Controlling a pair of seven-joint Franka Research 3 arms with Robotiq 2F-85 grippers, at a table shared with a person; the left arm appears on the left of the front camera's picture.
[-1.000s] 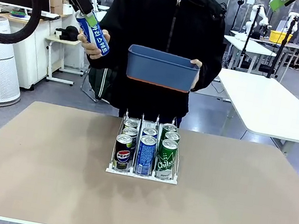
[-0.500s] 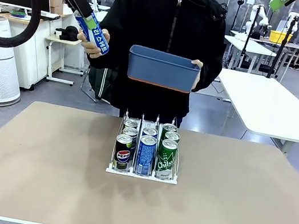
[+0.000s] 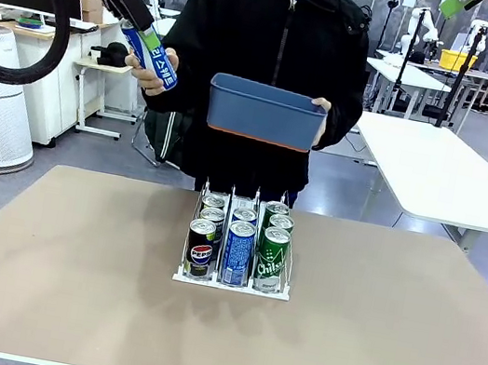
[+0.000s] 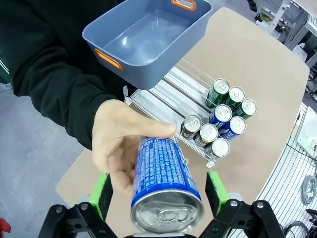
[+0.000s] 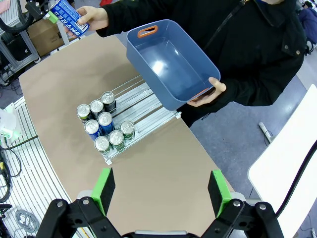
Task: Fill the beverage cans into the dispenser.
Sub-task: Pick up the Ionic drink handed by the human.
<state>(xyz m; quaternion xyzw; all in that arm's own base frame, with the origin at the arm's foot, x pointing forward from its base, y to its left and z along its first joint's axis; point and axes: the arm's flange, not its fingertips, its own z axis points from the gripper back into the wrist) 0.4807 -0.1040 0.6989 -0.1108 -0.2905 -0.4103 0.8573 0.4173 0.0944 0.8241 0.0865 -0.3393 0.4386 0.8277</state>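
High at the far left, a person's hand [image 3: 146, 74] holds up a blue-and-white beverage can [image 3: 159, 58]. My left gripper [image 3: 134, 14] is open around its silver top. In the left wrist view the can [image 4: 163, 173] lies between the green pads [image 4: 101, 194] of my left gripper [image 4: 159, 193], still gripped by the hand [image 4: 116, 148]. The white dispenser [image 3: 231, 285] stands mid-table with several cans at its front: a black one [image 3: 201, 251], a blue one [image 3: 238, 253] and a green one [image 3: 271, 259]. My right gripper [image 5: 161, 191] hangs open, high above the table.
The person's other hand holds a blue plastic bin [image 3: 264, 110] above the dispenser's far end; the bin [image 5: 171, 62] looks bare inside. The rear halves of the dispenser lanes [image 5: 143, 106] are free. The tan tabletop [image 3: 49, 271] has wide free room on both sides.
The hand and the blue-and-white can have stayed almost in place with my left gripper still around the top. The bin and the dispenser have stayed put.
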